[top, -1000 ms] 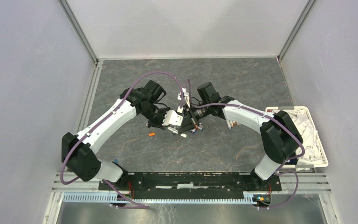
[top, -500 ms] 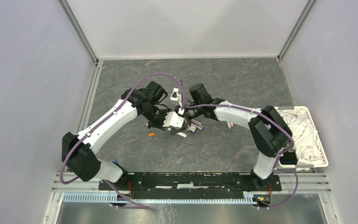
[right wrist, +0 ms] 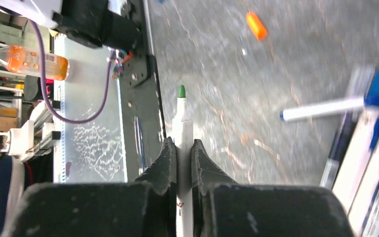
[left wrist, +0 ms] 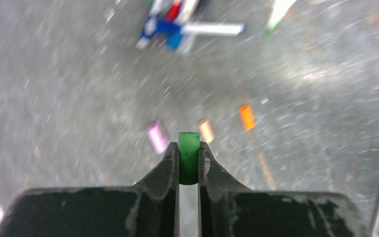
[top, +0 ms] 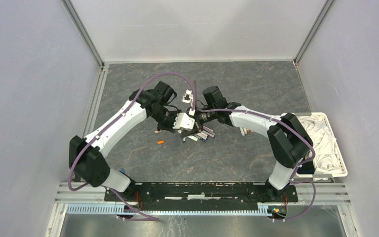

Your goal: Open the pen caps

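Around me stand plain pale walls (top: 24, 89) on three sides, joined by metal corner posts (top: 83, 33). My worktop (top: 256, 84) is dark grey, veined like stone, evenly lit.

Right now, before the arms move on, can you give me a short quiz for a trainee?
1. True or false: the left gripper holds an orange cap.
2. The right gripper is shut on: A) a white cloth, B) a pen with a bare green tip, C) nothing.
3. What colour is the loose cap at the upper right of the right wrist view?
Key: 1 false, it holds a green cap. 2 B. 3 orange.
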Robot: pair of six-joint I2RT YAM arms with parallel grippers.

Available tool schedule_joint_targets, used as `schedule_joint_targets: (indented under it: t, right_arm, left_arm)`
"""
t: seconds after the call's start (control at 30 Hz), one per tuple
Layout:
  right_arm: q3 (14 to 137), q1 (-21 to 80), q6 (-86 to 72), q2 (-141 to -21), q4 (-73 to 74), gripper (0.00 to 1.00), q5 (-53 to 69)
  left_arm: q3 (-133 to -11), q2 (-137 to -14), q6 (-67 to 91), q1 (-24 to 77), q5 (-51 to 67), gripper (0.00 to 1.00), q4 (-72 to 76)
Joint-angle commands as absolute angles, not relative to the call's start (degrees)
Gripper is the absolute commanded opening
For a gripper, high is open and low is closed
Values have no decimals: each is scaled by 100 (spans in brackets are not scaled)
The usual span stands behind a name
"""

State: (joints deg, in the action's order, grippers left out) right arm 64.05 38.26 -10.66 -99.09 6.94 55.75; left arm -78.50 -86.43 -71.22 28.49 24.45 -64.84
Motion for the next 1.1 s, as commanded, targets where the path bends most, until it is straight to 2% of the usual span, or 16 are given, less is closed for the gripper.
schedule_joint_targets:
  t: [0.0, 0.2, 0.37, 0.47, 0.67, 0.77, 0.93, 1.07]
  right_arm:
    - [6097, 3712, -562, -9697, 1768, 0, 5309]
    - [6068, 3343, -451, -9407, 1989, 0, 4731]
    - [5621, 2524, -1234, -8818, 1679, 0, 2478]
    - [5414, 2429, -1310, -8598, 1672, 0, 907]
    - [5247, 2434, -1328, -8732, 1548, 0, -319]
    - [5240, 2429, -1327, -8938, 1464, 0, -480]
    - [5144, 2435, -1302, -9173, 1327, 0, -870]
    - [5026, 2425, -1301, -9361, 1242, 0, -1028]
  left_arm:
    - [-8403, -8818, -7465, 2030, 1921, 2, -6451]
    - [-7620, -8744, -7082, 1895, 2052, 2, -5846]
    - [-6589, -8703, -6225, 1904, 2260, 2, -4825]
    - [-6166, -8834, -5911, 1915, 2179, 3, -4430]
    - [-5992, -9197, -5647, 1919, 2010, 8, -4099]
    - [-5967, -9246, -5606, 1924, 1996, 13, -4037]
    - [-5805, -9189, -5605, 1942, 1916, 26, -3966]
    - [-5725, -9163, -5598, 1949, 1929, 41, -3980]
